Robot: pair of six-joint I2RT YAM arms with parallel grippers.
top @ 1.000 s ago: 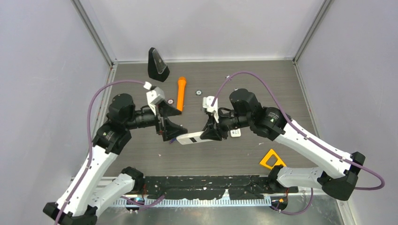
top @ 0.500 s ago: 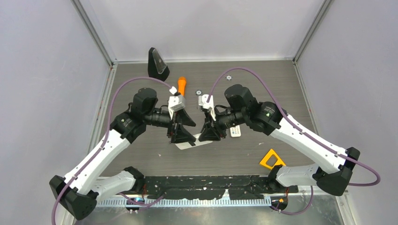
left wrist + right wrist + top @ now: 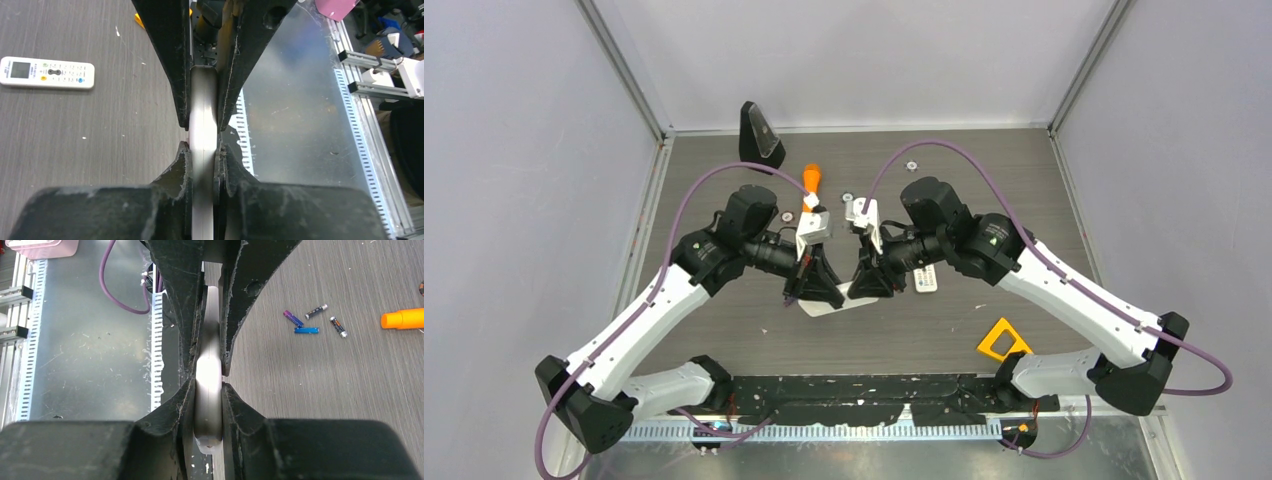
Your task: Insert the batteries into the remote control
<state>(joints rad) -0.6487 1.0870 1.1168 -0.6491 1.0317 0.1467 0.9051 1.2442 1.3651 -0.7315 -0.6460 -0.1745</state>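
The white remote control (image 3: 832, 304) sits just below the centre of the top view, the left gripper (image 3: 816, 292) clamped on its left end and the right gripper (image 3: 870, 288) on its right end. The batteries (image 3: 306, 330) lie loose in the upper right of the right wrist view, near an orange marker (image 3: 402, 319); a second remote (image 3: 47, 73) lies upper left in the left wrist view.
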